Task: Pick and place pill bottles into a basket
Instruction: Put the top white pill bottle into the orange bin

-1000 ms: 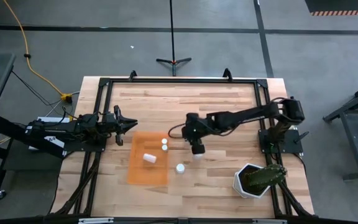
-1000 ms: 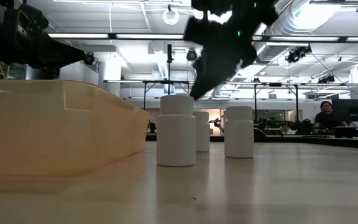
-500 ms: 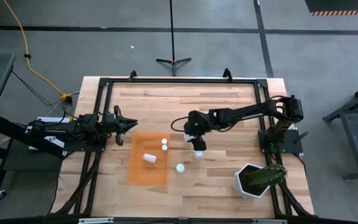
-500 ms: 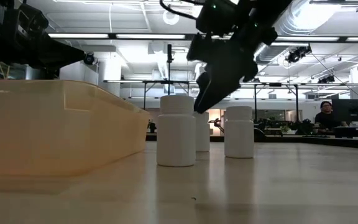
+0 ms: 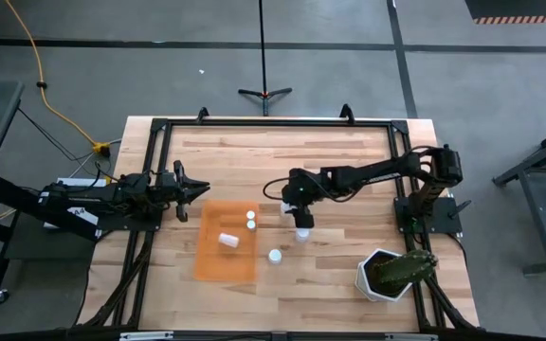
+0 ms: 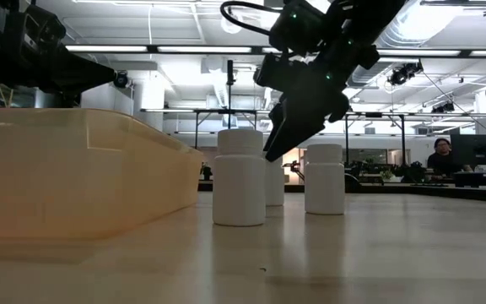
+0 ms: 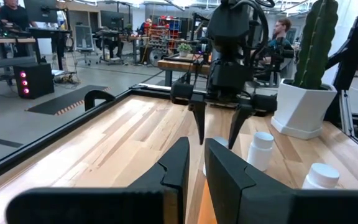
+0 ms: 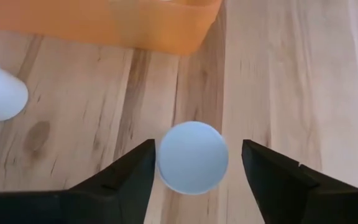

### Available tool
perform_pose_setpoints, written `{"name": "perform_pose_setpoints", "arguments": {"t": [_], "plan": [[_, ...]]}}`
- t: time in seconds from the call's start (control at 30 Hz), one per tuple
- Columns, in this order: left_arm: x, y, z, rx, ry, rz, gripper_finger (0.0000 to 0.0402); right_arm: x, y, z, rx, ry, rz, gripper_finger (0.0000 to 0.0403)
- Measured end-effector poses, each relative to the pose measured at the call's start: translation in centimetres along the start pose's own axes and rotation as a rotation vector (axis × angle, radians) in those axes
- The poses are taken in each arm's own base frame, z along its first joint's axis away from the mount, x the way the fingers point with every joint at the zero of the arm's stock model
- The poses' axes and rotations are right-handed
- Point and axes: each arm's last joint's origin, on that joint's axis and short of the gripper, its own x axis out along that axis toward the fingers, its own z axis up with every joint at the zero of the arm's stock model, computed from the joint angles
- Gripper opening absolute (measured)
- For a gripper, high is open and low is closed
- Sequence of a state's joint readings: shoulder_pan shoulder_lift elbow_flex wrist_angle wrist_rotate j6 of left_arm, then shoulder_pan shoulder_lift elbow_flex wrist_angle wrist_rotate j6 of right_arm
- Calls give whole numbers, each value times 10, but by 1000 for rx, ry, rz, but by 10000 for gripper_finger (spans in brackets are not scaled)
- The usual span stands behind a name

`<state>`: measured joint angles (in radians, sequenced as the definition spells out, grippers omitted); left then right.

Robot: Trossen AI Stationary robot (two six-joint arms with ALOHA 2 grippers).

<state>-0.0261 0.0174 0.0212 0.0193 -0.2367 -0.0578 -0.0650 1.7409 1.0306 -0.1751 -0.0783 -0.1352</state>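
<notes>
The orange tray (image 5: pixel 218 260) lies on the table left of centre, with two white pill bottles standing at its right rim (image 5: pixel 251 221) and one lying on its side (image 5: pixel 227 241). Three more bottles stand on the wood: one (image 5: pixel 275 255) near the tray's right edge and two (image 5: pixel 300 235) further right. My right gripper (image 5: pixel 300 224) is open and points down over one of those two, with one finger on each side of its cap and not touching it. My left gripper (image 5: pixel 201 189) is slightly open and empty, level, just beyond the tray's far left corner.
A white pot with a green cactus (image 5: pixel 389 272) stands at the table's near right corner. A black frame (image 5: pixel 273 123) runs around the table's edges. In the low view, the tray's wall (image 6: pixel 74 173) fills the left and three bottles stand to its right (image 6: pixel 240 177).
My right gripper has come down toward a bottle on the wood right of the tray, with its fingers still apart. The bottles and the tray have stayed where they were.
</notes>
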Motion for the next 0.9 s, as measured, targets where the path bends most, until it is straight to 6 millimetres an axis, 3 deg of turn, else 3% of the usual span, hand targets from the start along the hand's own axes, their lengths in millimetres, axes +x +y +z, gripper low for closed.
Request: {"name": "perform_pose_setpoints", "arguments": {"t": [0.47,0.77,0.9], "plan": [[0,0,0,0,0,-3,88,0,1,-1,0,1,46,148],[0,0,0,0,0,-2,88,18,1,-10,6,56,37,227],[0,0,0,0,0,-1,88,18,0,-8,5,42,24,231]]}}
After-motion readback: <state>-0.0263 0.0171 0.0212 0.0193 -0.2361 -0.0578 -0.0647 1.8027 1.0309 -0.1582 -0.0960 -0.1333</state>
